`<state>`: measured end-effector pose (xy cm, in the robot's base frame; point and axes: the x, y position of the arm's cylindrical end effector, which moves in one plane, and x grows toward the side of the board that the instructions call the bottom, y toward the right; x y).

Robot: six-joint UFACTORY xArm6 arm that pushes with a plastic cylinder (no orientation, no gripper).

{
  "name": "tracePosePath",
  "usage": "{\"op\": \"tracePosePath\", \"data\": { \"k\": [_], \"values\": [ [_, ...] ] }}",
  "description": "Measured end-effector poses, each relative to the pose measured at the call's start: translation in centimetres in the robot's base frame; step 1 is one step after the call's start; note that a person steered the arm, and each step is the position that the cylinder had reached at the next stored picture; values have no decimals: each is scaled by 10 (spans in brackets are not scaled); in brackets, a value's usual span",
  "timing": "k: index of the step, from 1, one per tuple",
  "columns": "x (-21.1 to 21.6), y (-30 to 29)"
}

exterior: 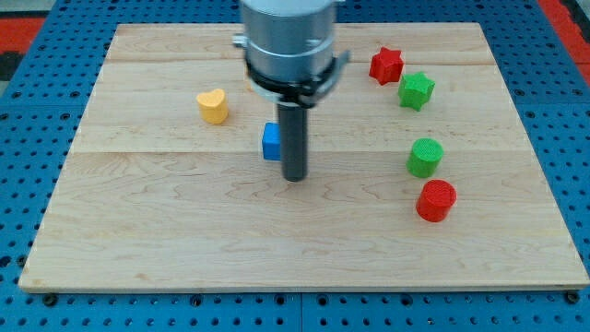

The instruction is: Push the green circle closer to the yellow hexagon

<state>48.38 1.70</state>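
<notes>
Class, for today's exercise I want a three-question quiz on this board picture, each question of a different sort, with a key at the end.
1. True or false: my tip touches the green circle.
2. Multiple choice: which block lies right beside the rod, on the view's left of it? A) red star B) blue block C) green star
3. Fill in: just below the green circle, slightly to the view's right, sits the ___ circle.

Key
1. False; the tip stands well to the view's left of it.
2. B
3. Red; the red circle.

The yellow block looks more like a heart.
</notes>
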Motion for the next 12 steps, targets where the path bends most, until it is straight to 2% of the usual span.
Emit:
{"op": "tracePosePath", "data": {
  "k": [2, 3, 4, 6, 7, 8, 10, 11, 12],
  "values": [
    [5, 135],
    [-10, 191],
    [-37, 190],
    [-13, 173],
    [-15, 112],
    [-38, 39],
    [-112, 4],
    [-117, 50],
    [-146, 42]
  ]
}}
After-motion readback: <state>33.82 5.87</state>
